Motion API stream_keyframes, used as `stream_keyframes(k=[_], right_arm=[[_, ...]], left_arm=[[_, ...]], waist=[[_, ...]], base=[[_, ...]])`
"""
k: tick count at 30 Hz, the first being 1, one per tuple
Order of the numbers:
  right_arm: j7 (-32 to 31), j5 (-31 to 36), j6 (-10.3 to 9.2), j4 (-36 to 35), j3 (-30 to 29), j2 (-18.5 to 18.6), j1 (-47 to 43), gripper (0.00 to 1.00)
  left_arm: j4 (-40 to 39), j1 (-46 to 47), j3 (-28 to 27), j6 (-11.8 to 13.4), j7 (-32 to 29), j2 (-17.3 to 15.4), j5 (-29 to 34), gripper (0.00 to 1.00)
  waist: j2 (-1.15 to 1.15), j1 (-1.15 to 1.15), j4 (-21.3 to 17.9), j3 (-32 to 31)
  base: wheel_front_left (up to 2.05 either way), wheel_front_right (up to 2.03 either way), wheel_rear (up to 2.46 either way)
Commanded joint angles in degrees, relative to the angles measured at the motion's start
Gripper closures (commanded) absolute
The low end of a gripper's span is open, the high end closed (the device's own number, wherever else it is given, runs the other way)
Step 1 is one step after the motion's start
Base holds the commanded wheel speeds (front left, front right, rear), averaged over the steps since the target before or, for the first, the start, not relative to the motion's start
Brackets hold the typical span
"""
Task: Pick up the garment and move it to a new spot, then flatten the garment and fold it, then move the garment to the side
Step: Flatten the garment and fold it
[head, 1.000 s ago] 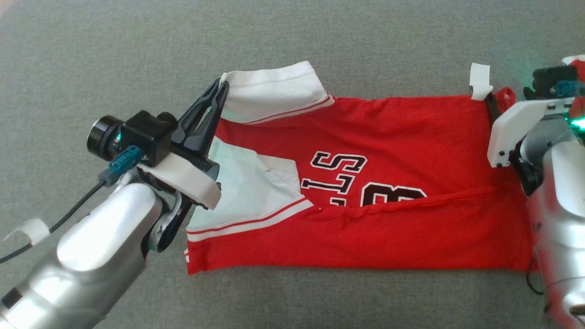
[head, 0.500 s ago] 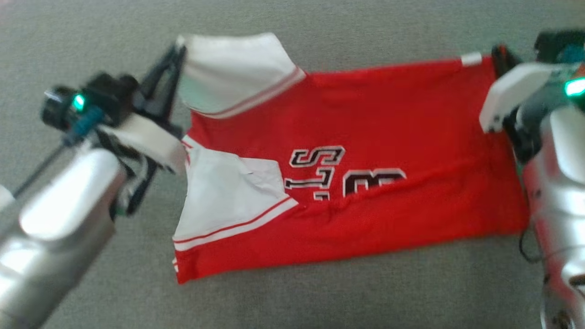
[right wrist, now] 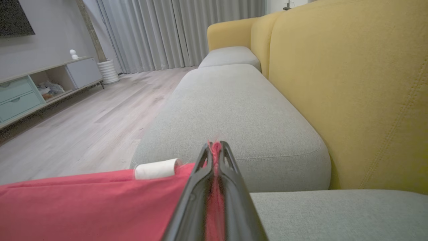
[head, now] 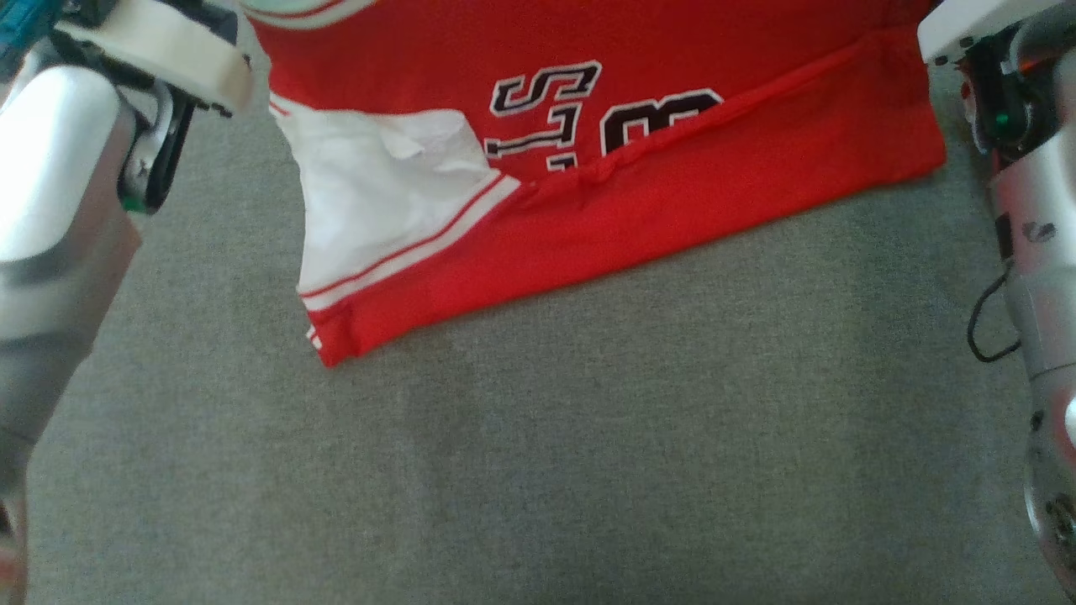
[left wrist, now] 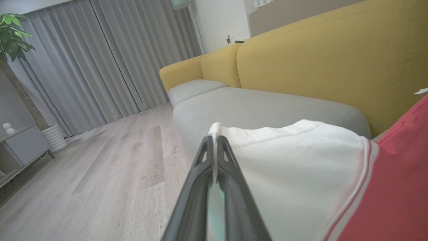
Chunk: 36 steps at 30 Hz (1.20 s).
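1. The left tool (left wrist: 214,140) is pinched narrow on the edge of the white sleeve (left wrist: 294,160). Treat this as a thin hold, since little cloth sits between the fingers.
2. The shirt (head: 672,193) hangs stretched between the two tools with its upper edge raised. Its lower edge is on or just above the grey sofa seat (head: 588,437); you cannot tell which from the head view. Expect light, limp cloth that sags in the middle and has no shape of its own. A fold (head: 756,84) runs across beneath the lettering (head: 580,109) and may slip open under uneven tension.
3. The right tool (right wrist: 215,147) is pinched narrow on the red hem corner (right wrist: 83,201). Take hold at corners and seams, where doubled cloth probably gives the firmest grip.
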State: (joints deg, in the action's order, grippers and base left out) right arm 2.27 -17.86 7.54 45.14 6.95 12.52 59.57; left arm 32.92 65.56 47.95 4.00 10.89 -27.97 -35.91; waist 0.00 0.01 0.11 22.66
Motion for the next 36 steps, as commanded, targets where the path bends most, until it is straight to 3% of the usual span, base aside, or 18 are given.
stream_keyframes(k=[1, 10, 17, 26, 36], right_arm=[[1.67, -1.46, -0.05, -1.01, 1.39, 0.11, 1.69, 1.00], [2.35, -8.27, -0.05, 0.57, 7.83, 3.85, -3.28, 1.00], [-0.20, -14.55, -0.05, -2.06, 15.32, 10.13, -10.92, 1.00], [-3.89, -17.15, -0.05, -3.25, 24.99, 17.66, -17.00, 1.00], [-5.54, -12.08, -0.05, 0.50, 34.55, 22.28, -13.72, 1.00]], left_arm=[[0.91, 3.15, -2.84, -0.33, 1.37, -1.42, 0.63, 1.00], [4.58, -0.75, -0.17, -3.58, 3.33, 1.09, 1.44, 1.00], [0.98, -8.93, 3.54, -6.14, 1.72, -0.97, 1.08, 1.00], [-10.23, -18.85, 8.45, -5.97, -6.62, -6.84, 0.35, 1.00], [-16.05, -21.22, 11.33, -5.03, -11.29, -7.22, 0.55, 1.00]], waist=[[0.00, -0.01, 0.24, -0.04], [0.00, -0.01, 2.21, -2.34], [0.00, -0.01, 3.75, -6.09], [0.00, -0.01, 4.65, -8.49], [0.00, -0.01, 6.11, -5.11]], base=[[0.00, 0.00, 0.00], [0.00, 0.00, 0.00], [0.00, 0.00, 0.00], [0.00, 0.00, 0.00], [0.00, 0.00, 0.00]])
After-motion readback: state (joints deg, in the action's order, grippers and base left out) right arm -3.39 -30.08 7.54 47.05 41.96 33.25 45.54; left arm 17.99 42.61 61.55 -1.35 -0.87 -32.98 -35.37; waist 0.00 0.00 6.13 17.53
